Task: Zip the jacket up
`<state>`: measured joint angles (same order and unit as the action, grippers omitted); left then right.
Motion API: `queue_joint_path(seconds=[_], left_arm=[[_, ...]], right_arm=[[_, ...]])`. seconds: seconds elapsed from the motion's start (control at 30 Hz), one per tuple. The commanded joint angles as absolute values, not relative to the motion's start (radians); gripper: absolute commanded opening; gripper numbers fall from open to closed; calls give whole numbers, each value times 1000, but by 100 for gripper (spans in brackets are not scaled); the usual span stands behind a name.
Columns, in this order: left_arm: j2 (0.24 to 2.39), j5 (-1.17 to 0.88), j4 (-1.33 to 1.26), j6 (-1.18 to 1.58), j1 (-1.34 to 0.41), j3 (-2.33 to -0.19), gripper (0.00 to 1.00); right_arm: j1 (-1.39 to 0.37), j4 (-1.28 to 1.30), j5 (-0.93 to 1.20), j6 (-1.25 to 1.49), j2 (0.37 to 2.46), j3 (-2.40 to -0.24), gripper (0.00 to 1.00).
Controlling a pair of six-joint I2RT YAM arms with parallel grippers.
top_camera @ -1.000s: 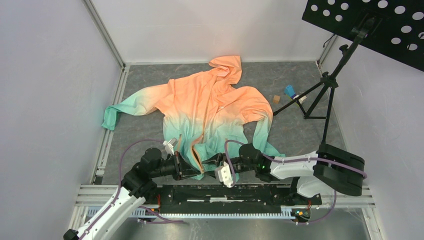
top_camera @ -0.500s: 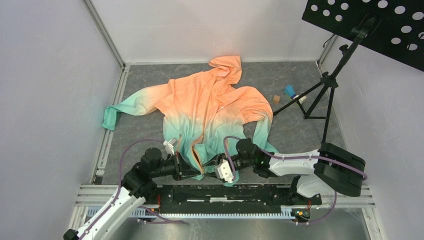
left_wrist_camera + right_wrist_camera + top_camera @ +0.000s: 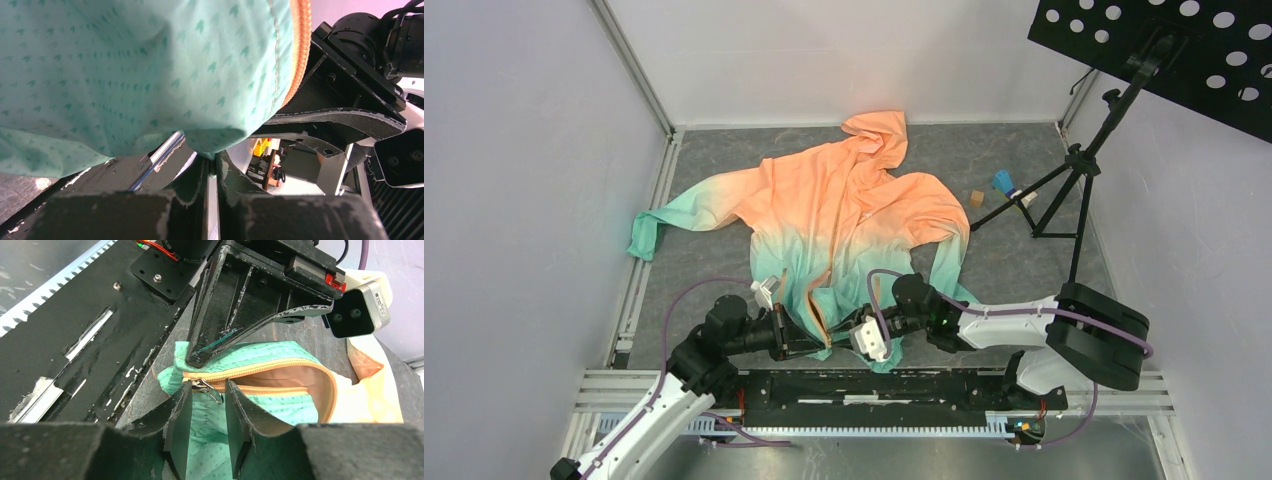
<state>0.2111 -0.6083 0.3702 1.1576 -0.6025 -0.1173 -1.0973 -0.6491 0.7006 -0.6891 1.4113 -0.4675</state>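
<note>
Top view: the jacket (image 3: 844, 220) lay flat on the grey table (image 3: 714, 160), front side up. Its long axis ran from top to bottom of the frame, leaning a little. The orange hood (image 3: 876, 130) pointed to the top centre and the mint hem (image 3: 824, 345) to the bottom centre, by the arm bases. One sleeve stretched to the left of the frame. The other was folded down along the right side of the body.

The orange front zipper (image 3: 821, 318) gaped apart near the hem.

Left gripper (image 3: 822, 343): in its wrist view the fingers (image 3: 192, 185) were all but closed, leaving a thin slit. A fold of mint hem fabric was pinched between them at the tips. The arm reached in low from the bottom left, with the gripper roughly level and pointing right.

Right gripper (image 3: 839, 333): in its wrist view the fingers (image 3: 179, 420) stood narrowly apart. The metal zipper pull (image 3: 204, 386) sat in the gap at the fingertips. Whether the pads touched it, I could not tell. The arm stretched in from the bottom right, pointing left, and the two grippers met at the hem just beside each other.

A black tripod stand (image 3: 1074, 160) stood at upper right. A small blue object (image 3: 1003, 181) and a tan block (image 3: 976, 198) lay near its feet.
</note>
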Motion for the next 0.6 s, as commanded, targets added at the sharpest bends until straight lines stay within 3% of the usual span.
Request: queue_joint_path(seconds=[0.0,0.57], left_arm=[[213,-642,371,1117,-604,-155,2],[209,-645,370,1121,-604,-152,2]], right_arm=[[-1094,-657,720,-700,1426,-506,35],[-1094,-651,701,-707,1419,-505,20]])
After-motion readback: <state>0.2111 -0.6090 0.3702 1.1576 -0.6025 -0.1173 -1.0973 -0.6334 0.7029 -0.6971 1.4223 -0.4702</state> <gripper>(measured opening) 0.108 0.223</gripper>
